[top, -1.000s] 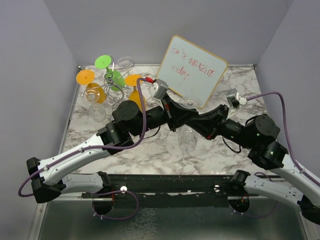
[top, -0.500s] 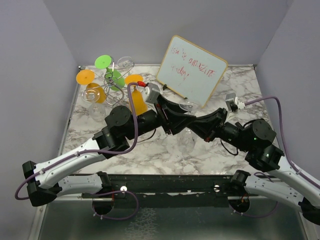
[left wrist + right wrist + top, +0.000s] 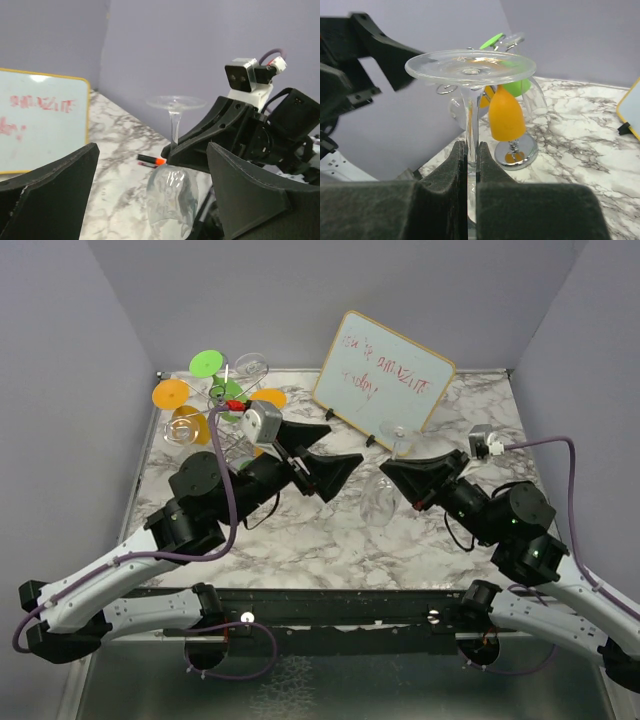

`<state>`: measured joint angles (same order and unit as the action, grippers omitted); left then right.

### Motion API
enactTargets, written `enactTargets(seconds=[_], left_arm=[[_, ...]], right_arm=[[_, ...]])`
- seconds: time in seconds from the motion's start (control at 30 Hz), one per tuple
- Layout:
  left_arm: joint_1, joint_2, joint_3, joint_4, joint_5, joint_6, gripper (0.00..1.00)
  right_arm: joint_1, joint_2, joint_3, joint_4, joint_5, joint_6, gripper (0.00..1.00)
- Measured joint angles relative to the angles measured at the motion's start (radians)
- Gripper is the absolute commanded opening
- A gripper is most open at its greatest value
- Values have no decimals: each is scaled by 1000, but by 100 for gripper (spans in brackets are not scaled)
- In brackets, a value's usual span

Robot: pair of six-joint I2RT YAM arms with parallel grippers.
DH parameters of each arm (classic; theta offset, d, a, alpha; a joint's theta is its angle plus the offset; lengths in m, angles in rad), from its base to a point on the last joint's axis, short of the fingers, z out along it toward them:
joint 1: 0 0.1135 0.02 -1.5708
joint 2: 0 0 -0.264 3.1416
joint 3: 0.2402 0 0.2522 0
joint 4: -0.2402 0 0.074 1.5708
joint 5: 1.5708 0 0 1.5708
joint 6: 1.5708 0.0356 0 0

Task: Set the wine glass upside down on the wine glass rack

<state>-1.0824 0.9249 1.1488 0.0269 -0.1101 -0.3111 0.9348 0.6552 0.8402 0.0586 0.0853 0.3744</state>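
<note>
Right claw (image 3: 468, 159) clenched on stem of wine glass (image 3: 470, 67), glass inverted, foot up, above worktop (image 3: 300, 540) centre-right. Left claw (image 3: 341, 443) released, jaws wide, just left of glass. Wine glass rack (image 3: 225, 400) far left.

Bright even light, soft shadows, glare on whiteboard (image 3: 42, 120)

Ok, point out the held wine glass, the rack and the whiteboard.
held wine glass (image 3: 470, 67): right wrist view, its foot.
rack (image 3: 525, 147): right wrist view, its round base.
whiteboard (image 3: 385, 378): top view, its white face.
</note>
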Motion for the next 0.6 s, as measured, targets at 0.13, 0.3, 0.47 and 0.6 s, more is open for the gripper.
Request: enactTargets(seconds=[0.13,0.3,0.47,0.6], left_arm=[[0,11,155,-106,-81,111,90],[0,-7,254,-132,-229,209,90],[0,-16,268,-135,-392,261,90],[0,-11,270,-143,-503,278,90]], right_arm=[[0,45,0,3,24,-30,1],[0,137,0,22,19,-81,1],[-1,251,4,93,-33,-114,1],[-1,386,28,188,-98,-110,1]])
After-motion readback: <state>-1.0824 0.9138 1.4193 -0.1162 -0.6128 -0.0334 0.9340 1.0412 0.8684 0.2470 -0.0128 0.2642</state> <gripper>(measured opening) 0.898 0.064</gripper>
